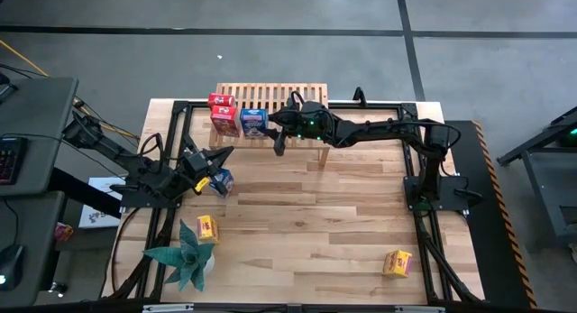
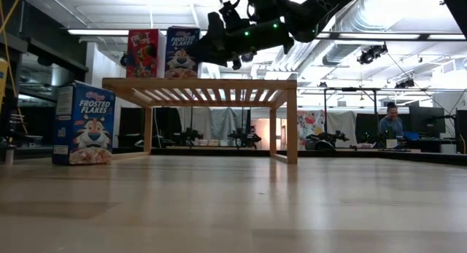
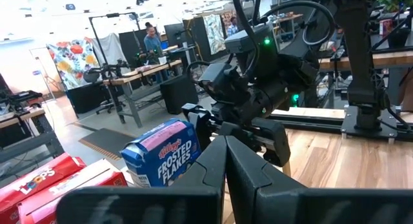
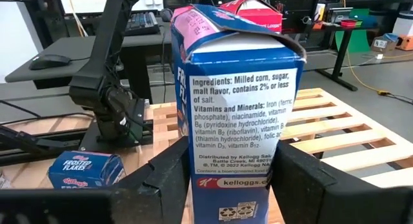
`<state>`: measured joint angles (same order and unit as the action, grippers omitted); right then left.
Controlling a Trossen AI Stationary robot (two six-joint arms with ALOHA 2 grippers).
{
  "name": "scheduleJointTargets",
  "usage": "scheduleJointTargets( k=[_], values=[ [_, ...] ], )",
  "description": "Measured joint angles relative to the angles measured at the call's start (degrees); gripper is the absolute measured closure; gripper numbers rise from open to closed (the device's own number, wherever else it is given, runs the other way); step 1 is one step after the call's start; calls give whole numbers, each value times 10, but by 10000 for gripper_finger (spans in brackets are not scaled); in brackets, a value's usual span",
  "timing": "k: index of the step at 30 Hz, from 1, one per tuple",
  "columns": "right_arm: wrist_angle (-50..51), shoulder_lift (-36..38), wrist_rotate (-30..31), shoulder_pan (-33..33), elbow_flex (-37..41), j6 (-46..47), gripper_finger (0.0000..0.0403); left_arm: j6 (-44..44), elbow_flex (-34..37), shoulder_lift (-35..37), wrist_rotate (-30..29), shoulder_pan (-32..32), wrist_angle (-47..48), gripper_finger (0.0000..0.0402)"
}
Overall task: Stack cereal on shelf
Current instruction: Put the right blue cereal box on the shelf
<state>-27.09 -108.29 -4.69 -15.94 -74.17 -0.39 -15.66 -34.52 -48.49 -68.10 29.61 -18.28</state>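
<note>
The light-wood shelf [image 1: 297, 92] stands at the table's far side. Two red cereal boxes [image 1: 221, 100] [image 1: 225, 120] and a blue one [image 1: 254, 122] stand upright on its left end; the blue one fills the right wrist view [image 4: 235, 101]. My right gripper [image 1: 273, 125] is open and level at that box's right narrow side, with a finger on either side of it [image 4: 230, 153]. My left gripper [image 1: 219, 155] is shut and empty, well above the level of a second blue box [image 1: 222, 181] that stands on the table. Two yellow boxes [image 1: 207, 227] [image 1: 398, 262] lie on the table.
A teal spiky plant [image 1: 185, 254] stands at the near left corner. The table's black frame [image 1: 424, 151] carries both arm bases. The shelf's right part [image 4: 335, 127] is bare slats. A person [image 2: 390, 122] sits in the room beyond the table.
</note>
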Motion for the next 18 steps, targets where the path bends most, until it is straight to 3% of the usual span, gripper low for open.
scheduleJointTargets(
  k=[10,18],
  values=[
    [7,0,2,-1,0,-28,140,0,0,0,0,0,2,401],
    [43,3,-1,-13,0,-35,128,0,0,0,0,0,4,401]
  ],
)
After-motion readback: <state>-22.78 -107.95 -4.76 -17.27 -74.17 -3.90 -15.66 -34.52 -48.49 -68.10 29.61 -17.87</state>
